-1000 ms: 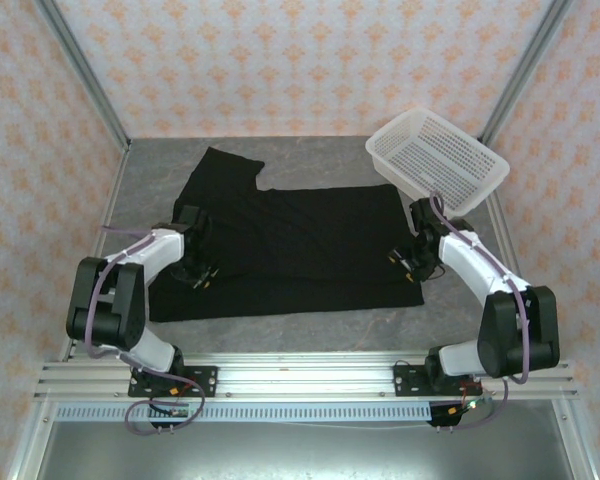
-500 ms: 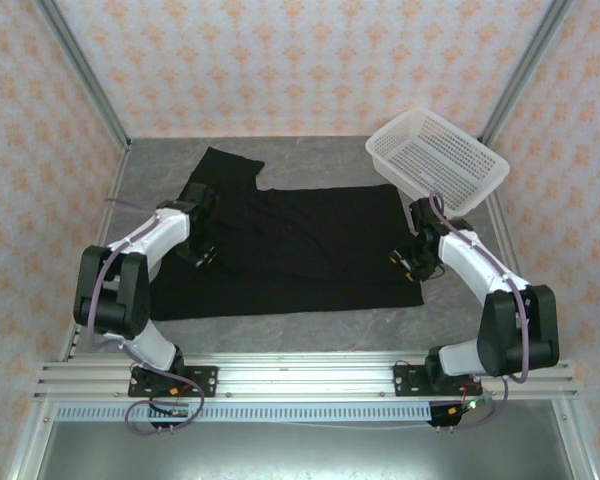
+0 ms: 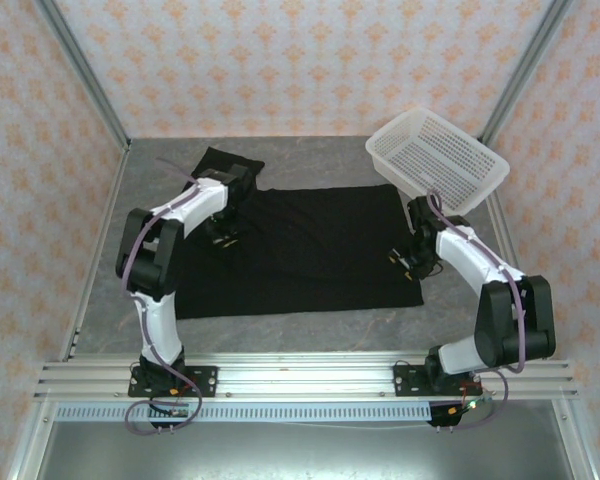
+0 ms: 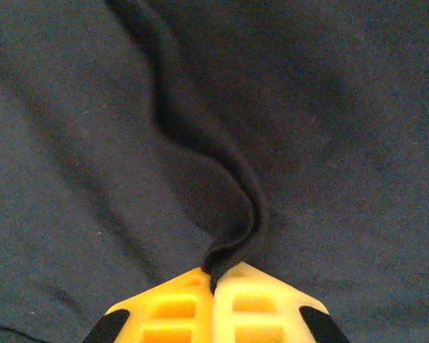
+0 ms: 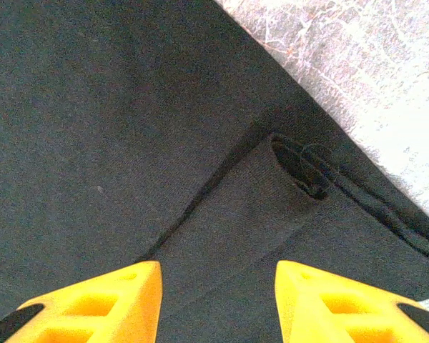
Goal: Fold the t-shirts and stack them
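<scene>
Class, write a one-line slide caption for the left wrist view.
Left gripper shut on a raised ridge of the black t-shirt, pinching the cloth up from the flat fabric around it.

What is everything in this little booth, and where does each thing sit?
t-shirt: one, black, spread flat across the middle of the table.
basket: one, white mesh, tilted at the far right corner.
table: one, grey with a stone look, under everything.
walls: pink with an orange pattern, around the far and side edges.
rail: silver metal, along the near edge.
arms: two, white and black, bolted to the rail.
left fingers: yellow, shut on a raised fold of the t-shirt.
right fingers: yellow, open over the t-shirt's right edge.
</scene>
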### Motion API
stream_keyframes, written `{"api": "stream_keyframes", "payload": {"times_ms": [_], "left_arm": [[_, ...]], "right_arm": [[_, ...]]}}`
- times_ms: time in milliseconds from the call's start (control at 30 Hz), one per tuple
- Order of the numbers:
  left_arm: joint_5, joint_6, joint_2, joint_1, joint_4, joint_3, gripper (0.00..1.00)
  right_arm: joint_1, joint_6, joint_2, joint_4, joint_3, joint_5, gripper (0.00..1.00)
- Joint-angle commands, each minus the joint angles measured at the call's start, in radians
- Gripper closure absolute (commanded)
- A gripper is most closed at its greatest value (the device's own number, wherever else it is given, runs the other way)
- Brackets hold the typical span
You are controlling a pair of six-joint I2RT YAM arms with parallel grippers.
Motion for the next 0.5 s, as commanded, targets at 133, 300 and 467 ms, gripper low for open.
{"api": "stream_keyframes", "payload": {"times_ms": [133,300,467], "left_arm": [[-0.155,0.138,0.076,-0.041,-0.117,0.085,1.0],[-0.209,0.143,0.048,-0.053,-0.097,0.098,0.59],[-0.218,0.072,-0.129,-0.095,-0.095,0.092,0.38]], "right_arm": [[0.001,0.005,0.01,-0.006,0.016,0.01,0.54],[0.001,0.012,-0.002,-0.001,-0.001,0.024,0.54],[-0.001,0.094,-0.037,0.077,-0.067,0.004,0.38]]}}
